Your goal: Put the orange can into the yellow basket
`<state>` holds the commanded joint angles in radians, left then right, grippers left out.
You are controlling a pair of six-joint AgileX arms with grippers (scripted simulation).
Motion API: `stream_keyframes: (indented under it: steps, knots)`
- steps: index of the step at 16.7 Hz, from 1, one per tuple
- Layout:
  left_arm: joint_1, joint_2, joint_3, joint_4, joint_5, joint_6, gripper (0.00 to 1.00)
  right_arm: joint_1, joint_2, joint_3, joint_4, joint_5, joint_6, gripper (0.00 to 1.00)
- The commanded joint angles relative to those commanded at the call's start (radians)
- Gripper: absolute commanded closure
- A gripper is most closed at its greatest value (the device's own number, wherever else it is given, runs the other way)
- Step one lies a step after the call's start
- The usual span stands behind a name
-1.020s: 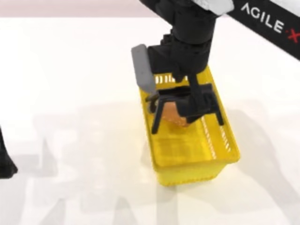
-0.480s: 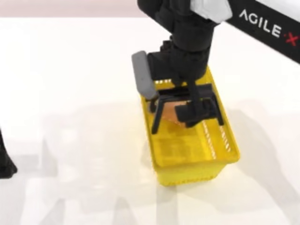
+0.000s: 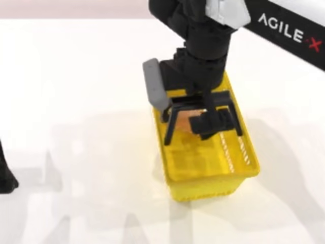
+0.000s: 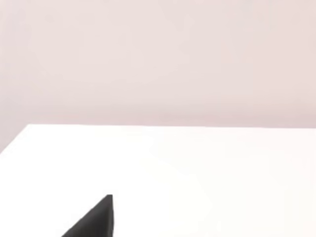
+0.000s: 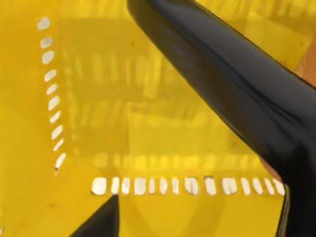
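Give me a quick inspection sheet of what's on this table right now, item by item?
Surface: plain white table, bare apart from the basket.
Job's things: bright yellow slotted plastic basket with a black swing handle, standing right of centre; small orange-brown can inside the basket's outline, mostly hidden by the gripper.
Clutter: nothing seen.
Grippers: right gripper lowered into the basket, open, not gripping the can, whose orange side shows beside the basket's black handle in the right wrist view; left arm parked at the table's left edge, its gripper's black fingertip visible.
Cables: nothing seen.
Surroundings: pale pinkish wall behind the table.
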<state>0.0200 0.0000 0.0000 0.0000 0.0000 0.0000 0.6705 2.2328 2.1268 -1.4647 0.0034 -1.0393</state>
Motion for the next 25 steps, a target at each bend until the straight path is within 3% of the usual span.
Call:
stream_keyframes:
  steps: [11,25]
  knots:
    - [0.000,0.000,0.000,0.000,0.000,0.000,0.00,0.000,0.000,0.000,0.000,0.000,0.000,0.98]
    - [0.000,0.000,0.000,0.000,0.000,0.000,0.00,0.000,0.000,0.000,0.000,0.000,0.000,1.00]
